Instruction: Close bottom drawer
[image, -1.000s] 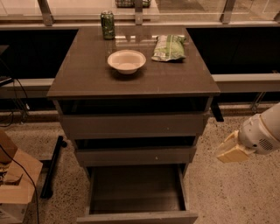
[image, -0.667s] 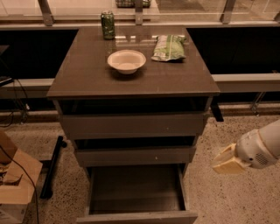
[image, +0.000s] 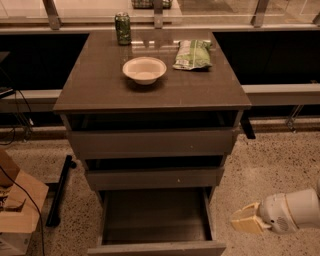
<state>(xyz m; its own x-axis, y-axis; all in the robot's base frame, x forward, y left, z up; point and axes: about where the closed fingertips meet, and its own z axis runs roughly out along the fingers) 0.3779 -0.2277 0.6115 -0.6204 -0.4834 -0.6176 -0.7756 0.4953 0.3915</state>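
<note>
The bottom drawer (image: 155, 247) of the grey-brown cabinet is pulled far out, its deep empty box open to view and its plain flat front at the lower edge of the camera view. My gripper (image: 244, 219), pale yellow on a white arm, hangs low at the right, just beside the drawer's right side and a little behind its front. It touches nothing. The middle drawer (image: 154, 178) with a small pale dot and the wide top drawer (image: 150, 143) stand slightly out.
On the cabinet top (image: 95, 90) are a white bowl (image: 144, 69), a green can (image: 122, 28) and a green chip bag (image: 192, 54). A cardboard box (image: 15, 210) and a black bar (image: 60, 190) lie on the speckled floor at left.
My gripper has moved down and to the left, from beside the middle drawer to beside the open bottom drawer. The drawers have not moved.
</note>
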